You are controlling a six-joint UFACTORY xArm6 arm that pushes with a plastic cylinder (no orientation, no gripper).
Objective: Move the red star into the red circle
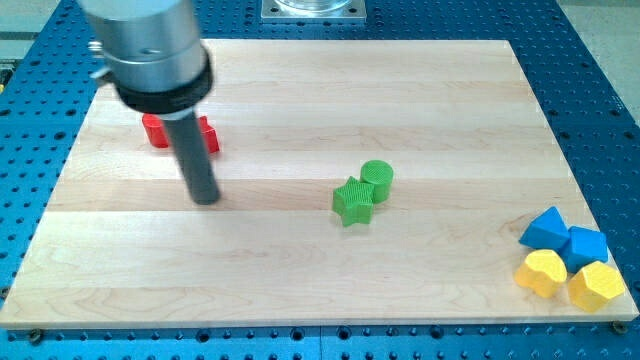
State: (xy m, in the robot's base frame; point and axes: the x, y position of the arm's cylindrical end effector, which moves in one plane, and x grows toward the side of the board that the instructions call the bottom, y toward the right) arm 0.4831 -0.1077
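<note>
one red block (pixel 160 130), half hidden behind my tip (pixel 206 197), shape unclear.

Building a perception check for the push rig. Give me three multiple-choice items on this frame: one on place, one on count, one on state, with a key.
1. Where do the blue and yellow blocks sit?
A. the view's top left
B. the view's bottom right
C. the board's centre

2. How many green blocks are on the board?
A. one
B. two
C. four

3. How do the two green blocks stand to each other?
A. touching
B. far apart
C. stacked

Key:
1 B: two blue blocks and two yellow blocks cluster at the wooden board's bottom right corner.
2 B: only a green star and a green cylinder.
3 A: the star abuts the cylinder, side by side.

My tip is below the partly hidden red blocks at the view's left.
</note>
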